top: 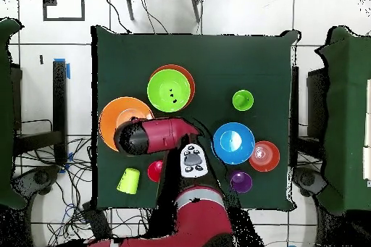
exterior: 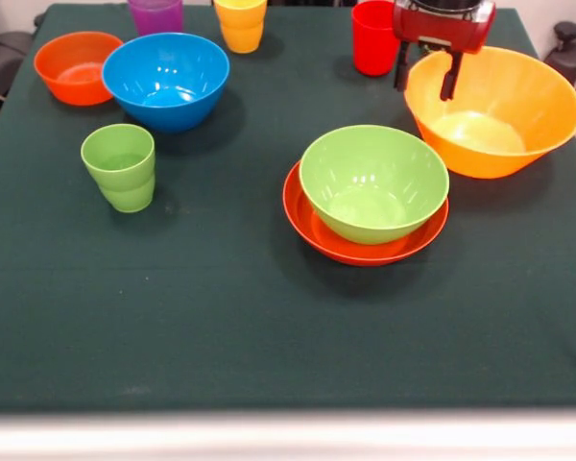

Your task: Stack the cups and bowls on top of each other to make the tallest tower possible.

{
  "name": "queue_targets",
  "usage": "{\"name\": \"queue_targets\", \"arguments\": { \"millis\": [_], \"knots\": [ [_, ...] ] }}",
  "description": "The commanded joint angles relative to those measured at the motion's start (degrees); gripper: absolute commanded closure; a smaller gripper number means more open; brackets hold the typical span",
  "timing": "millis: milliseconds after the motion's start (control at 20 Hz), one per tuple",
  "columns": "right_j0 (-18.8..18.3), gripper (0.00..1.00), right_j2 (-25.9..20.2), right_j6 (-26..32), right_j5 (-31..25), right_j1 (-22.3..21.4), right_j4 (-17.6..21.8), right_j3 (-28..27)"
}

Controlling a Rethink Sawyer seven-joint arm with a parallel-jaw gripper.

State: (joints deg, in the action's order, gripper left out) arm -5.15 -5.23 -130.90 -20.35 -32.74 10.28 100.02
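My gripper [exterior: 426,82] is open and empty. It hangs over the far left rim of the large orange-yellow bowl [exterior: 499,110], one finger [exterior: 401,72] at the rim's outside and the other over the inside. The green bowl [exterior: 372,181] sits nested in the wide red-orange bowl [exterior: 312,229]. The blue bowl [exterior: 165,79] and the small orange bowl [exterior: 75,65] stand apart at the far left. A light green cup [exterior: 122,165] stands alone. The purple cup [exterior: 156,13], yellow cup [exterior: 240,24] and red cup [exterior: 372,36] line the far edge.
In the overhead view the red arm [top: 163,134] reaches over the orange-yellow bowl [top: 112,110] and hides the yellow cup. A second light green cup [top: 128,180] sits beside the red cup [top: 154,171] by the robot-side edge. The green cloth [exterior: 221,317] covers the table.
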Motion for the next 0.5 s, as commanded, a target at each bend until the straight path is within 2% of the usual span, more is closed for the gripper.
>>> {"name": "queue_targets", "arguments": {
  "millis": [50,250,500],
  "knots": [
    [2.99,0.00,-1.99,-4.31,3.68,5.37,1.40,0.72],
    [8.01,0.00,3.90,-5.50,2.78,10.61,2.64,-4.28],
    [10.31,0.00,6.44,-5.99,4.05,13.38,1.56,-5.36]
  ]
}}
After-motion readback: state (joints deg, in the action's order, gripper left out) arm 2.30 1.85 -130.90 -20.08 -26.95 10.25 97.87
